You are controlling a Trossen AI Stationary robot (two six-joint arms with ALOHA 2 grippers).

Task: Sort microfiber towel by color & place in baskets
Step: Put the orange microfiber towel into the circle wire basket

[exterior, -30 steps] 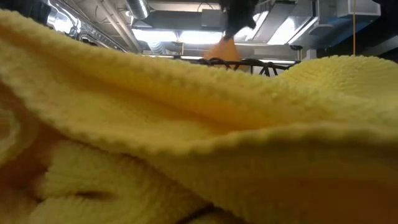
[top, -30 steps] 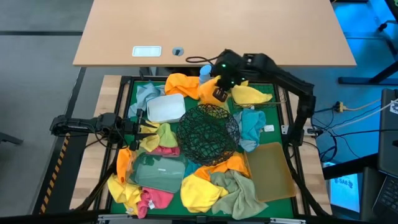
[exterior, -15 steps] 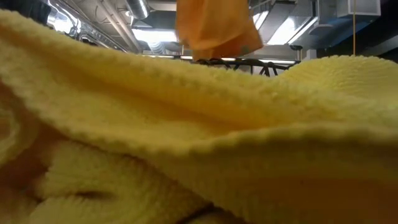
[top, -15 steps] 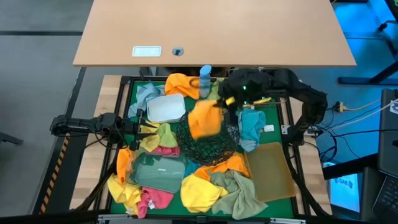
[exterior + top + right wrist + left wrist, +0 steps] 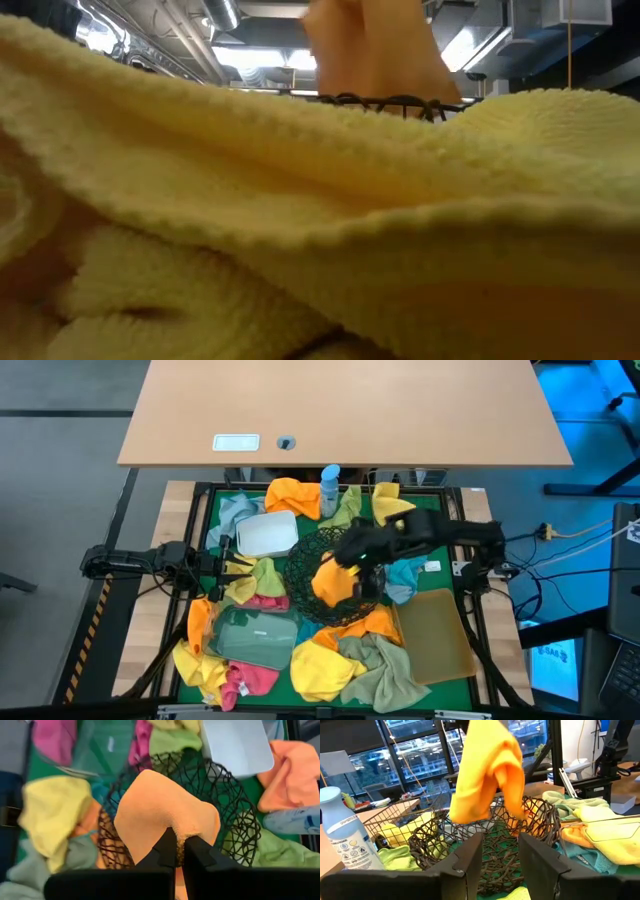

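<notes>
An orange towel (image 5: 334,582) is pinched by the right gripper (image 5: 178,851) directly above the round black wire-mesh bowl (image 5: 300,565), presumably for dropping in; the left gripper (image 5: 498,851), spread, waits beside the bowl.

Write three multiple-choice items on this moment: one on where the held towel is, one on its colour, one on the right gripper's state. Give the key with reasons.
1. Where does the held towel hang?
A. over the round black wire-mesh bowl
B. over the tan rectangular bin
C. over the white rectangular tub

2. What colour is it?
A. pink
B. orange
C. teal

3. The right gripper is:
A. open and empty
B. shut on the towel
C. out of view

Key:
1 A: the orange towel hangs above the round black wire-mesh bowl.
2 B: it shows orange in the high and both wrist views.
3 B: the right gripper pinches the towel's fold.
</notes>
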